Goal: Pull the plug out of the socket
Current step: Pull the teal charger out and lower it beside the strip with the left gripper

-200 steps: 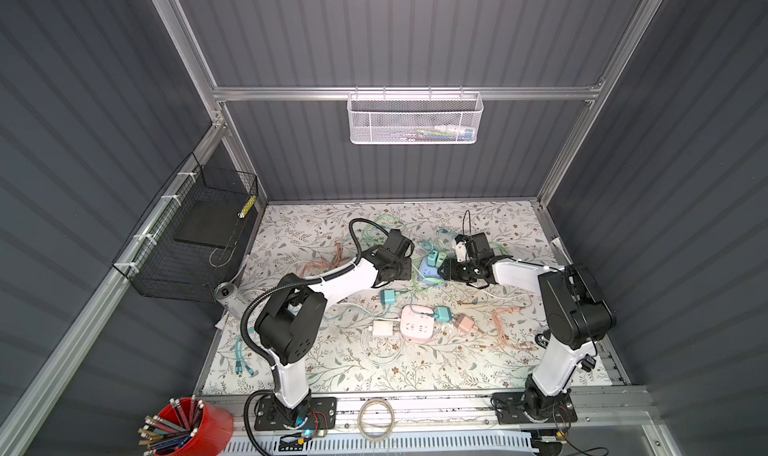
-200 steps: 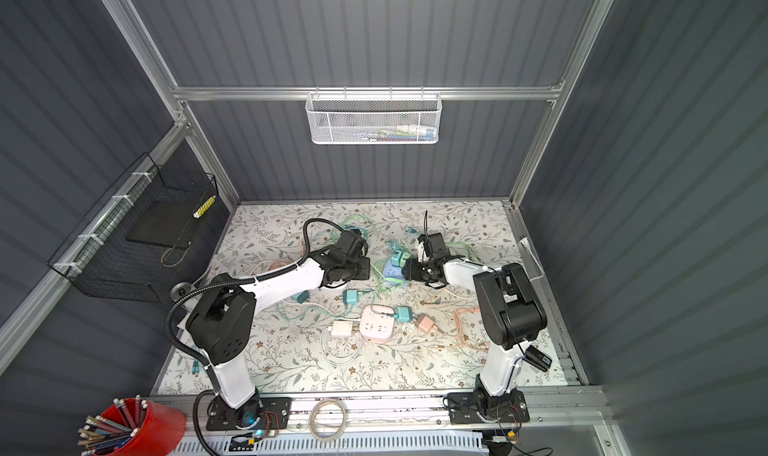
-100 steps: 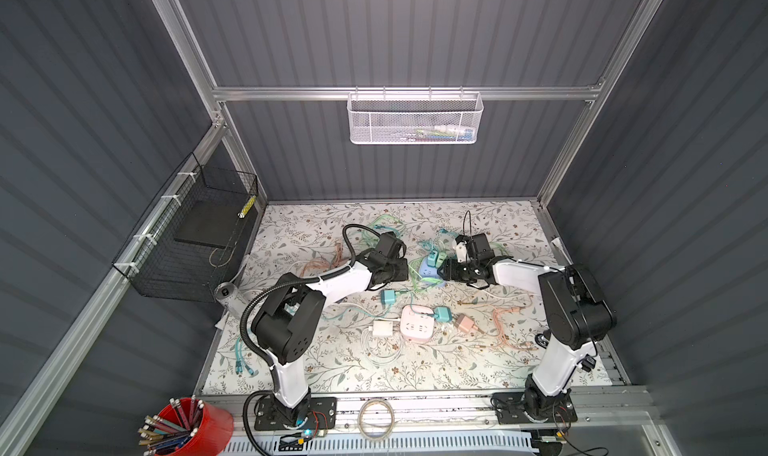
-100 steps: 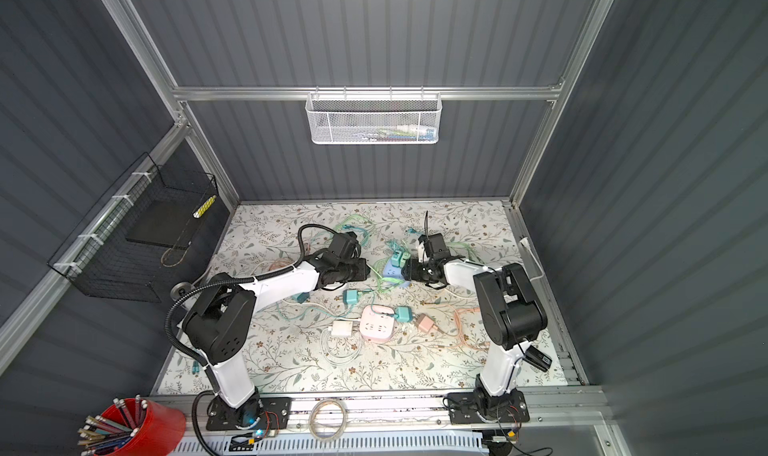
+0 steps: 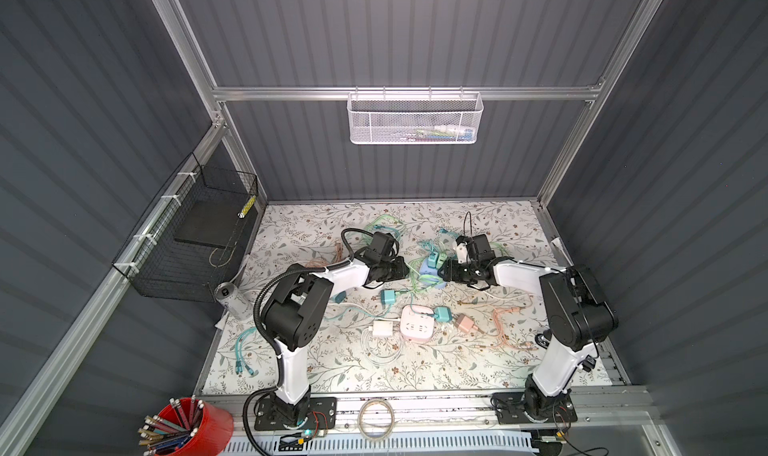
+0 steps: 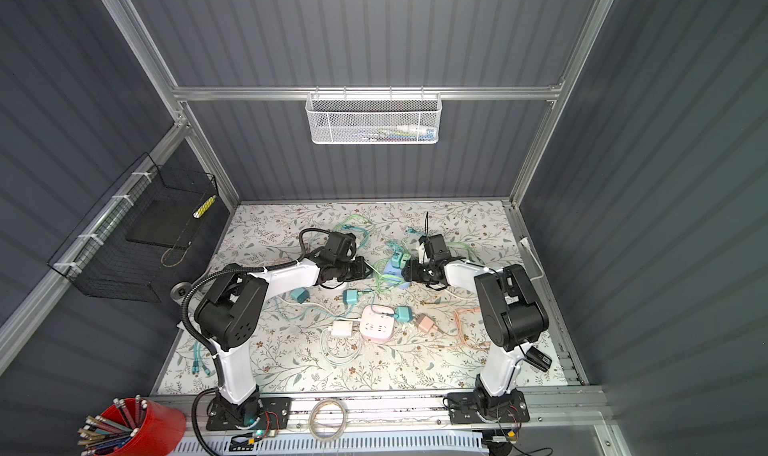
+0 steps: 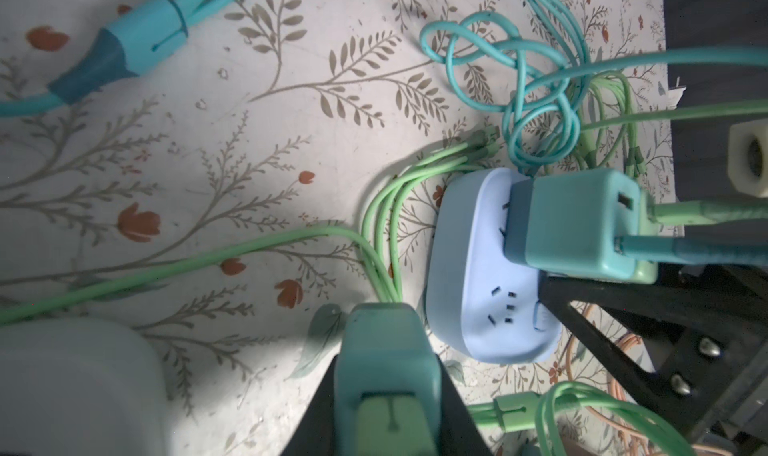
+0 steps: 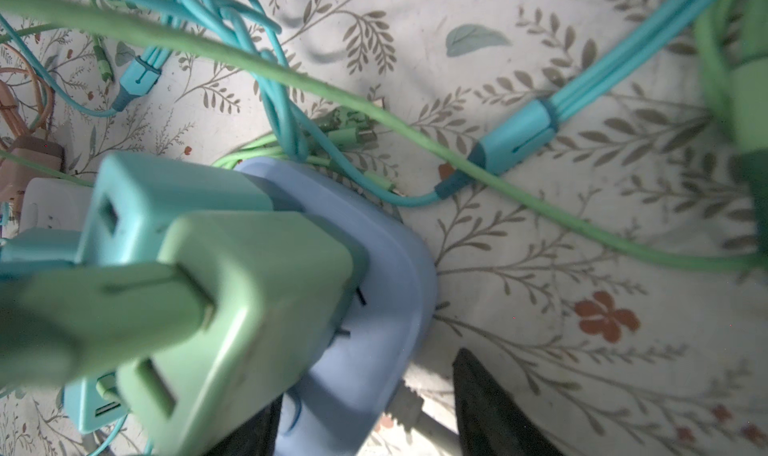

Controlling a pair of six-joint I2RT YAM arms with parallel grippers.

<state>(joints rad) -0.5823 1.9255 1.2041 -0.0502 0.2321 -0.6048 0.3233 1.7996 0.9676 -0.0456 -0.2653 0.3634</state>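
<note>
Socket [image 7: 469, 275]: two plugs [image 7: 577, 225] seated; left pincer [image 7: 386, 383] clamps a teal plug with a green cable [image 7: 266, 244].

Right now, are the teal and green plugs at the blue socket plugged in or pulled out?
Plugged in. Both wrist views show the teal plug and green plug seated against the face of the blue socket, no prongs visible.

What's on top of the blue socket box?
Two chargers, a teal plug and a green plug, stand plugged into the blue socket, beside empty slots. Their prongs are hidden inside.
</note>
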